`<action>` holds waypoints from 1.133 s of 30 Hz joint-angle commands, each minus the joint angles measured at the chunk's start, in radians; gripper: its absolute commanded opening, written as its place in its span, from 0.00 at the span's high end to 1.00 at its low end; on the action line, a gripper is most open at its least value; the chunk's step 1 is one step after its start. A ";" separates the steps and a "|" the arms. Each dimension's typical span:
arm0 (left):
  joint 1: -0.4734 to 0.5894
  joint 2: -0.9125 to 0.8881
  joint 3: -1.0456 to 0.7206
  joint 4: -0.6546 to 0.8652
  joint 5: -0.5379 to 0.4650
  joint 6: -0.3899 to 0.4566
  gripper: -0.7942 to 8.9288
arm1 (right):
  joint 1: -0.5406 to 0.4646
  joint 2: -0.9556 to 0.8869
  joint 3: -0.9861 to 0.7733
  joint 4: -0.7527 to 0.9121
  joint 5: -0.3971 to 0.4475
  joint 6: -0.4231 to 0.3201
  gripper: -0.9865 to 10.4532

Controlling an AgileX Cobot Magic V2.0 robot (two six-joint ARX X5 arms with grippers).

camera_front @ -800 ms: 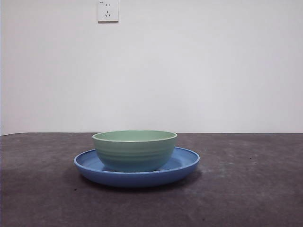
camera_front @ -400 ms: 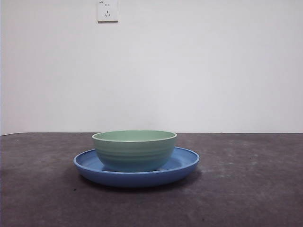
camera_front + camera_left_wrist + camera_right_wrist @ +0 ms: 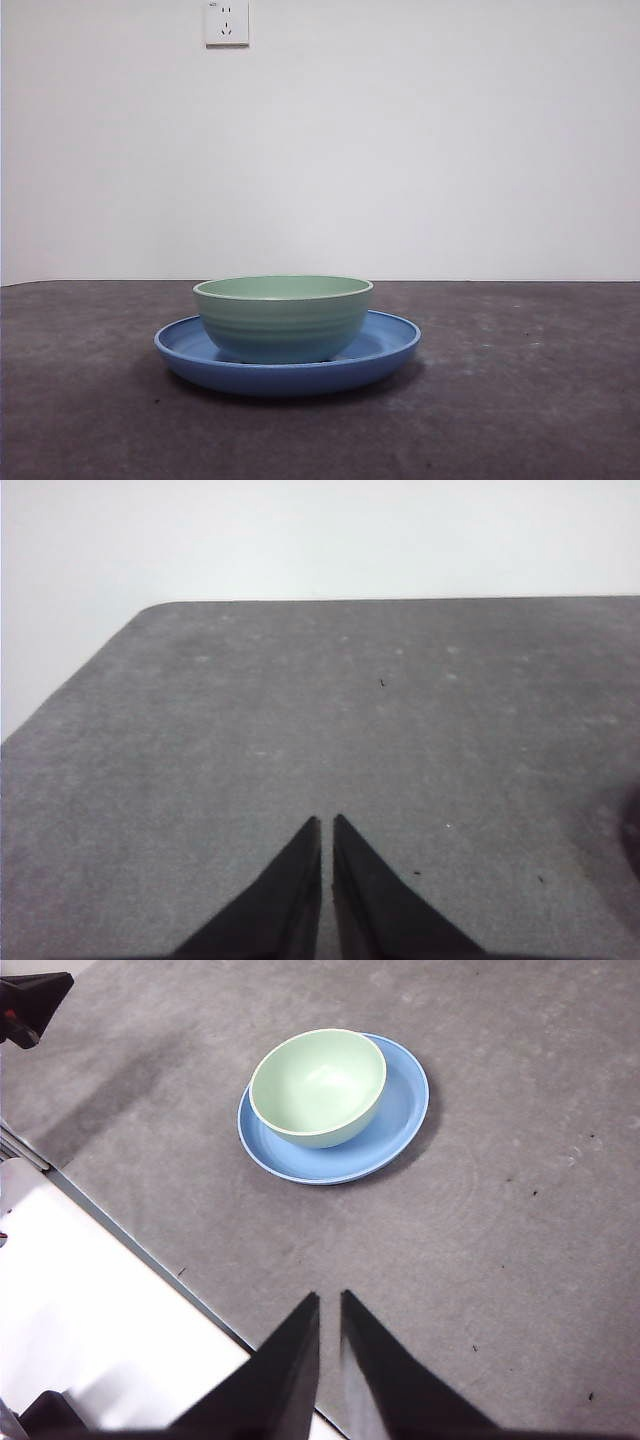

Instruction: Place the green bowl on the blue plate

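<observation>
On the left, the left hand [image 3: 322, 880] hangs over bare tabletop [image 3: 350, 710], its jaws pressed together on nothing, waiting well away from the dishes.

In the middle of the front view, the bowl [image 3: 283, 318] sits upright inside the plate [image 3: 385, 345], its base on the plate's floor and set slightly toward one side rather than dead centre. The right wrist view shows the same: the bowl [image 3: 318, 1087] within the plate's [image 3: 405, 1100] rim, with more blue showing on one side.

To the right, the right hand [image 3: 328, 1350] is high and well back from the dishes, jaws nearly closed with only a thin slit between them, holding nothing.

The placing looks done. To finish well, both arms should keep clear, avoid sweeping low across the plate, and leave the bowl undisturbed.
</observation>
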 commanded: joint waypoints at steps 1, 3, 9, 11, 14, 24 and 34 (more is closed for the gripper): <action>0.001 -0.024 -0.028 0.014 0.001 -0.010 0.90 | 0.006 0.003 0.012 0.010 0.000 -0.004 0.89; 0.001 -0.031 -0.045 0.013 0.001 -0.010 0.90 | 0.006 0.003 0.012 0.010 0.000 -0.004 0.89; -0.010 -0.036 -0.072 0.015 0.001 -0.010 0.90 | 0.006 0.003 0.012 0.010 0.000 -0.004 0.89; -0.018 -0.048 -0.081 0.009 0.001 -0.011 0.90 | 0.006 0.003 0.012 0.010 0.000 -0.004 0.89; -0.020 -0.065 -0.081 0.009 0.001 -0.009 0.90 | 0.006 0.003 0.012 0.010 0.000 -0.004 0.89; -0.019 -0.079 -0.081 -0.042 -0.001 -0.006 0.90 | 0.006 0.003 0.012 0.010 0.000 -0.004 0.89; -0.019 -0.078 -0.081 -0.040 -0.001 -0.006 0.90 | 0.006 0.003 0.012 0.010 0.000 -0.004 0.89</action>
